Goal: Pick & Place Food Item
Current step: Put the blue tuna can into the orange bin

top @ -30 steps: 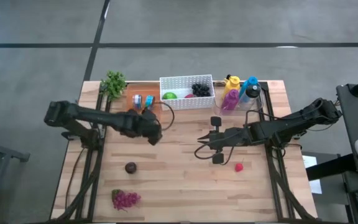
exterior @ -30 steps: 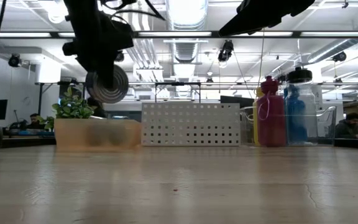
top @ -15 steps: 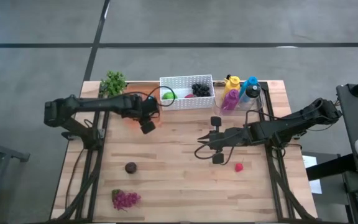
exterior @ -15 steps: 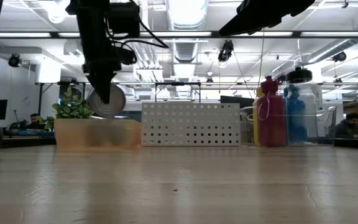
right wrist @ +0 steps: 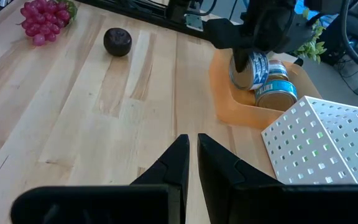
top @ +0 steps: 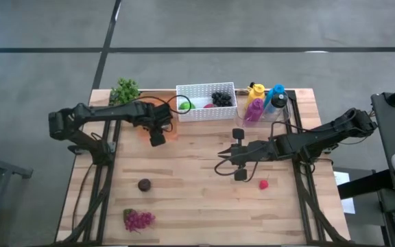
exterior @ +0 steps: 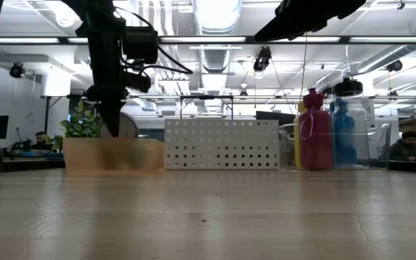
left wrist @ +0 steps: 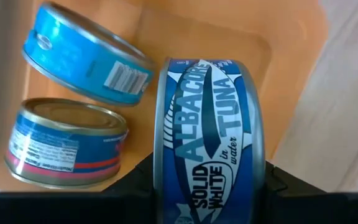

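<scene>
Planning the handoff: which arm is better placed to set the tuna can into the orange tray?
Left. Its tool already grips the tuna can over the orange tray; the right tool waits mid-table.

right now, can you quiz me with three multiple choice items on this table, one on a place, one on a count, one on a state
1. Where is the left hand?
A. over the orange tray
B. over the grapes
C. beside the bottles

2. How many cans lie in the tray, besides the held one?
A. none
B. two
C. four

3. What is the left hand doing?
A. open and empty
B. shut on the tuna can
C. shut on a bottle

Answers: 1 A, the high view shows it above the tray. 2 B, the left wrist view shows two. 3 B, the can sits between its fingers.
</scene>
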Controlling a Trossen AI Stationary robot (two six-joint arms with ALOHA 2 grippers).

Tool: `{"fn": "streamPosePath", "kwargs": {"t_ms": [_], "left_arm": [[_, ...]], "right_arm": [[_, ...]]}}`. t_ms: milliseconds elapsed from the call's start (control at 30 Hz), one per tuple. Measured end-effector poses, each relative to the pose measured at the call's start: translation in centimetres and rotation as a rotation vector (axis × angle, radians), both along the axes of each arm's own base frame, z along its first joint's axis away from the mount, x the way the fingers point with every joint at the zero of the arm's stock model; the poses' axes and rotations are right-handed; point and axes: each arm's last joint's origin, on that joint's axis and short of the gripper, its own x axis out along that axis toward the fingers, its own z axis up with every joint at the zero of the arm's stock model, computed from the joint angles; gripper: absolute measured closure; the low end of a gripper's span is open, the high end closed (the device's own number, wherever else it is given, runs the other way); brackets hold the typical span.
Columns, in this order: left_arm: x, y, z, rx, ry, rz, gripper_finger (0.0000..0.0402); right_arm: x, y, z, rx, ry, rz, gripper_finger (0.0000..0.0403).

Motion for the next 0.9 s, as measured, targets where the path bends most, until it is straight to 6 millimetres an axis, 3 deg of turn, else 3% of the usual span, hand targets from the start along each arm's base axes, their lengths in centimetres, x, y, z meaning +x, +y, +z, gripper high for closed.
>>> {"fn": "streamPosePath", "kwargs": {"t_ms": [433, 900], "left_arm": [[0.0, 0.1, -0.3, -0.024, -0.017, -0.012, 0.0271], [-0.9, -0.2, -2.5, -0.051, -0.002, -0.002, 0.0271]], "right_arm": [[0.0, 0.0, 0.0, 0.0, 0.0, 0.0, 0.0374], [0.0, 0.0, 0.0, 0.0, 0.0, 0.0, 0.0374]]}}
